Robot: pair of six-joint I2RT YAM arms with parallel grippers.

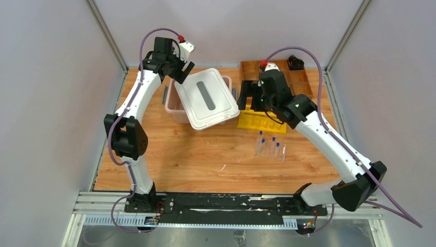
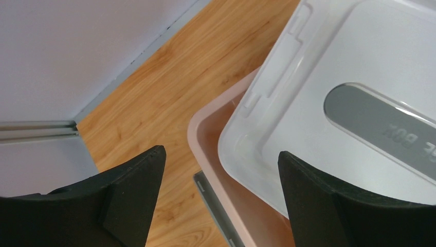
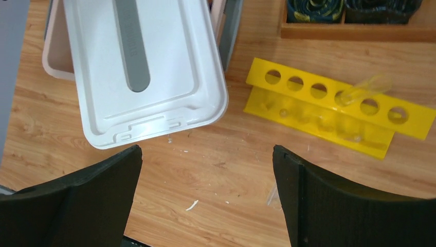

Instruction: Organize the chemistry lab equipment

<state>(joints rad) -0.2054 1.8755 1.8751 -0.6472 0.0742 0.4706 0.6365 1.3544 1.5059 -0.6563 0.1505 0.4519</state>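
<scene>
Plainly left hand (image 2: 221, 154) and right hand (image 3: 205, 149) gape empty, clear tube (image 3: 367, 85) slanting from yellow rack (image 3: 329, 123).

Grey strip (image 2: 370, 116) set into white lid (image 2: 308, 62), pale lettering seen upside down in left wrist view, "BOX" legible, "GE" beside it cut off at frame edge, same strip (image 3: 131, 46) in right wrist view, faint lettering too blurred to read

White lid (image 1: 207, 98) askew on pink bin (image 1: 172, 106), wooden tray (image 1: 301, 82) nearby.
</scene>
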